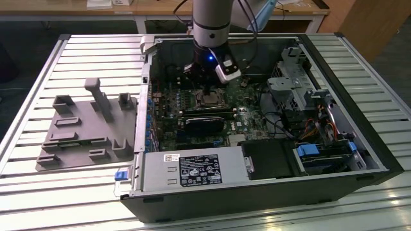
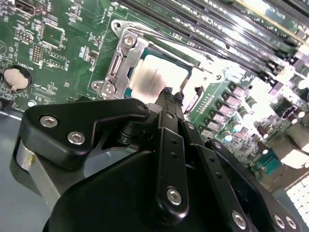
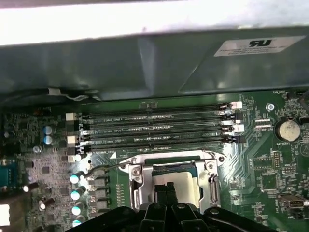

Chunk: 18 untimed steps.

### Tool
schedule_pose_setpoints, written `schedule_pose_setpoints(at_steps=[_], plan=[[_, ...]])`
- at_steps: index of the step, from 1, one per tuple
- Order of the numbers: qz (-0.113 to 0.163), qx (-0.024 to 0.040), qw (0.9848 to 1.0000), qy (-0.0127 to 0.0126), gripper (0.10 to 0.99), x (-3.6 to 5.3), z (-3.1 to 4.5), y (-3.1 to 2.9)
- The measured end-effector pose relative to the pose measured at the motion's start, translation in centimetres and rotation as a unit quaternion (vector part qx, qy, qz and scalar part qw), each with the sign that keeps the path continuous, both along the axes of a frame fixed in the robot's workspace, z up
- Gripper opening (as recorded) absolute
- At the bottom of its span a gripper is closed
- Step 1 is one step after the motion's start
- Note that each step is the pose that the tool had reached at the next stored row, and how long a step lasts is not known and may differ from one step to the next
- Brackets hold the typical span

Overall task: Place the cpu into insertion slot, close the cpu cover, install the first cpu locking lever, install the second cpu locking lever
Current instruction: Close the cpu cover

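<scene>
**Socket partly hidden under the gripper**

In both wrist views the black body of the gripper (image 3: 165,190) (image 2: 169,95) covers the near part of the cpu (image 3: 186,186), the cpu cover (image 3: 137,186) and the insertion slot (image 3: 174,167). Whether the fingertips touch the metal top cannot be told, nor whether the thin locking lever (image 3: 108,166) is latched. In the exterior view the arm (image 1: 211,19) is cut off by the picture's edge at twelve o'clock. Its wrist camera (image 1: 226,70) screens the board at the socket's one o'clock, and the cover there is too small to tell.
</scene>
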State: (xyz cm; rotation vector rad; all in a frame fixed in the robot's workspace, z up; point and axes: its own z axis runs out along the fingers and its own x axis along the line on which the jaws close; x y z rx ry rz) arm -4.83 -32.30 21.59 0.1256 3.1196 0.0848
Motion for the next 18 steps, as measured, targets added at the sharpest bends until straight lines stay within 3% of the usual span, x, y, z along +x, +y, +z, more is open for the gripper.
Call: schedule_pose_setpoints(at_steps=[3, 5, 12, 18], plan=[[0.006, 0.0000, 1.0000, -0.0073, 0.106, -0.10, 0.00, -0.22], [0.006, -0.0002, 0.9999, -0.0096, 0.106, -0.15, 0.00, -0.31], [-0.001, -0.0002, 0.9999, -0.0105, 0.106, -0.41, -0.19, -0.49], [-0.006, -0.0002, 0.9999, -0.0105, 0.106, -1.44, -0.42, -0.49]])
